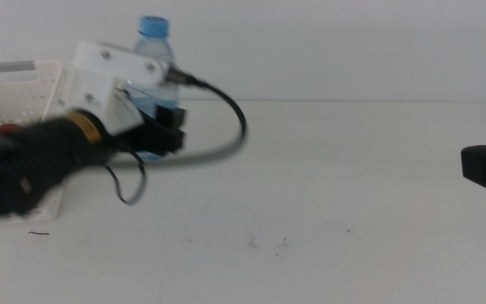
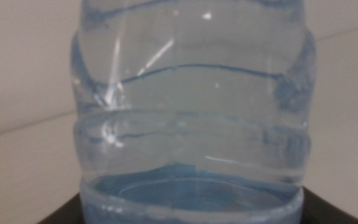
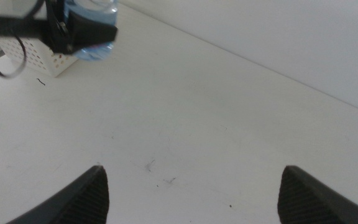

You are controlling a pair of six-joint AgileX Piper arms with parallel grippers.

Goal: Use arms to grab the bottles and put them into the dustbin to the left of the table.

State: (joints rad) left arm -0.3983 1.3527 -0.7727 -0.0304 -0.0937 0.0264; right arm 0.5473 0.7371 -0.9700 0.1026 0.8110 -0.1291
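From the side, the left hand (image 1: 163, 131) pinches the upright water bottle (image 1: 154, 46) just right of the dustbin (image 1: 24, 93) (red can inside). Its wrist camera shows the bottle filling the middle. The right hand (image 3: 191, 193) waits spread, far away.

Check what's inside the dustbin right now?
Little shows: the left arm covers most of the dustbin. A small red patch peeks out by the arm; anything else inside is hidden.

I see the water bottle (image 1: 153, 51) just right of the dustbin (image 1: 25, 89). My left gripper (image 1: 165, 135) sits before it.
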